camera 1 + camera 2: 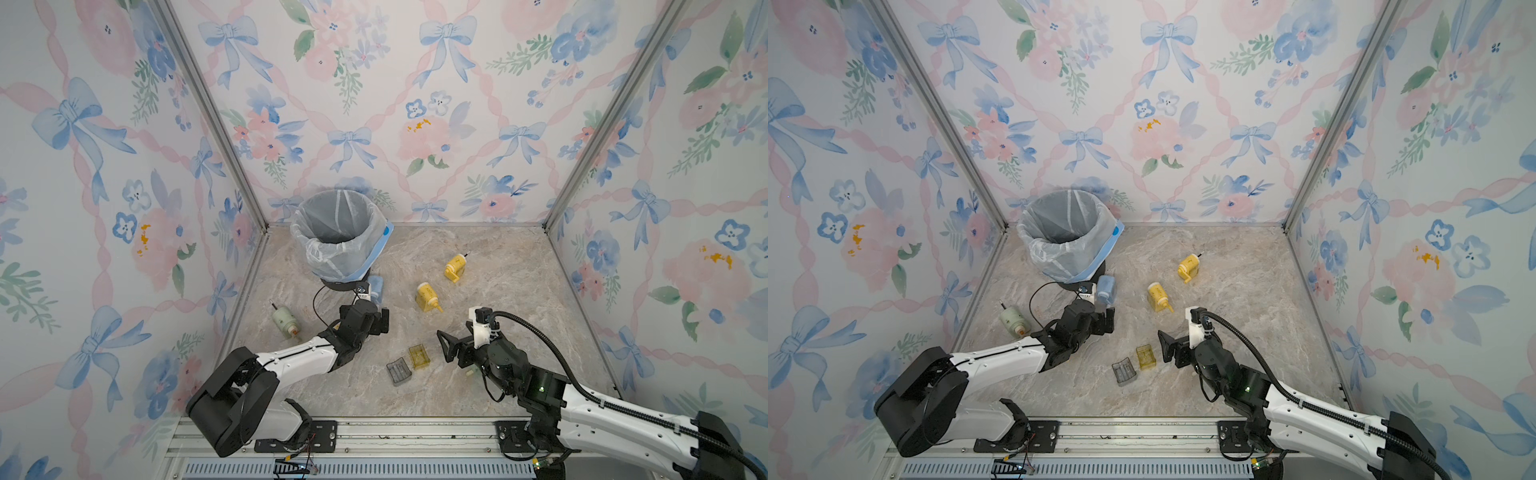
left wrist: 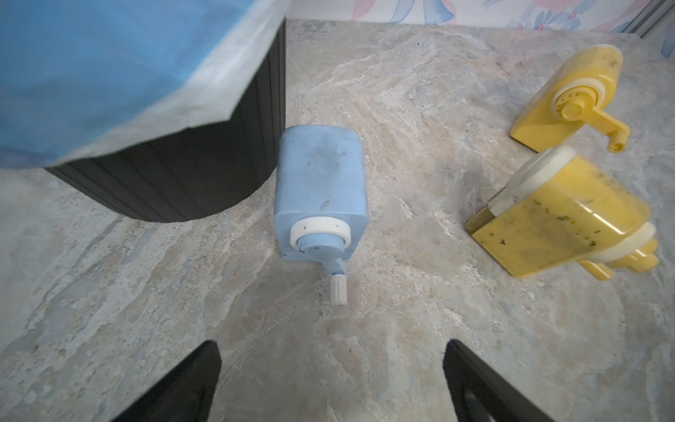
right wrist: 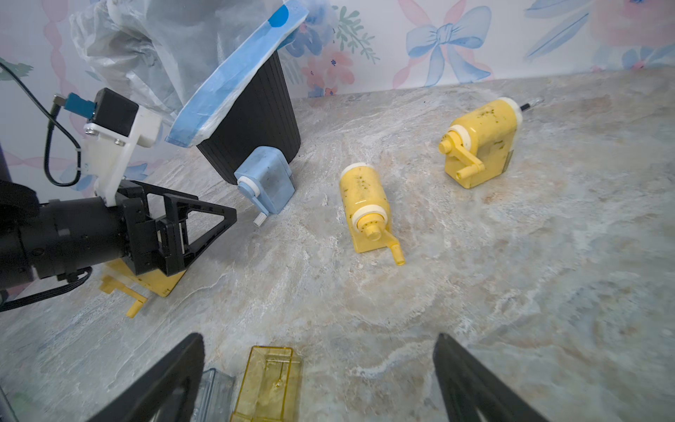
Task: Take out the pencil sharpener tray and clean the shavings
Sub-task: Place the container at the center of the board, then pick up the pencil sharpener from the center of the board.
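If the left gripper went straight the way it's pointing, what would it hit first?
Probably the white crank knob of the blue pencil sharpener; the open left gripper points straight at it.

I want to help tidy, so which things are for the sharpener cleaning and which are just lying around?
For the job, probably: blue plastic crank sharpener; black bin with white liner; clear yellow tray; clear grey tray.
Lying about for now: nearer yellow crank sharpener; farther yellow crank sharpener; pale green sharpener.
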Robot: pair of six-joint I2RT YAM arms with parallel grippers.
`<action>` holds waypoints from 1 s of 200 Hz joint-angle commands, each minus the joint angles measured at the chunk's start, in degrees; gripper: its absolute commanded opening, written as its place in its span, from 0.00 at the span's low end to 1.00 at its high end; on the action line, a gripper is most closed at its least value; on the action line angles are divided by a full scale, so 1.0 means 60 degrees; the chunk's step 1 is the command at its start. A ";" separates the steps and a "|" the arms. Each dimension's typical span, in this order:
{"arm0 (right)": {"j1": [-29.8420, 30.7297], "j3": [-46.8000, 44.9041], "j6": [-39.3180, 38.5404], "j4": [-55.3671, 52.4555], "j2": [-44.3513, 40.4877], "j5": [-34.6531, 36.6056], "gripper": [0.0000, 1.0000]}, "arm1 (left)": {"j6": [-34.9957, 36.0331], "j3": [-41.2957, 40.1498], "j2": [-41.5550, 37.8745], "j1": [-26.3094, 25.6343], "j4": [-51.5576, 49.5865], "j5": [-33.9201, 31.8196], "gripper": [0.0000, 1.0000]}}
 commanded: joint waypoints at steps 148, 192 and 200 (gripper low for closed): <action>-0.1078 0.0216 0.0294 -0.1028 -0.0429 -0.0749 0.97 | 0.1074 0.1168 0.2372 0.0734 0.1442 -0.0005 0.98; -0.1488 0.0288 0.0373 -0.0891 -0.0157 -0.1096 0.97 | 0.1428 0.1205 0.2678 0.0854 0.1961 0.0395 0.98; -0.1563 0.0327 0.0386 -0.0867 -0.0064 -0.1151 0.97 | 0.1456 0.1239 0.2722 0.0849 0.2023 0.0471 0.98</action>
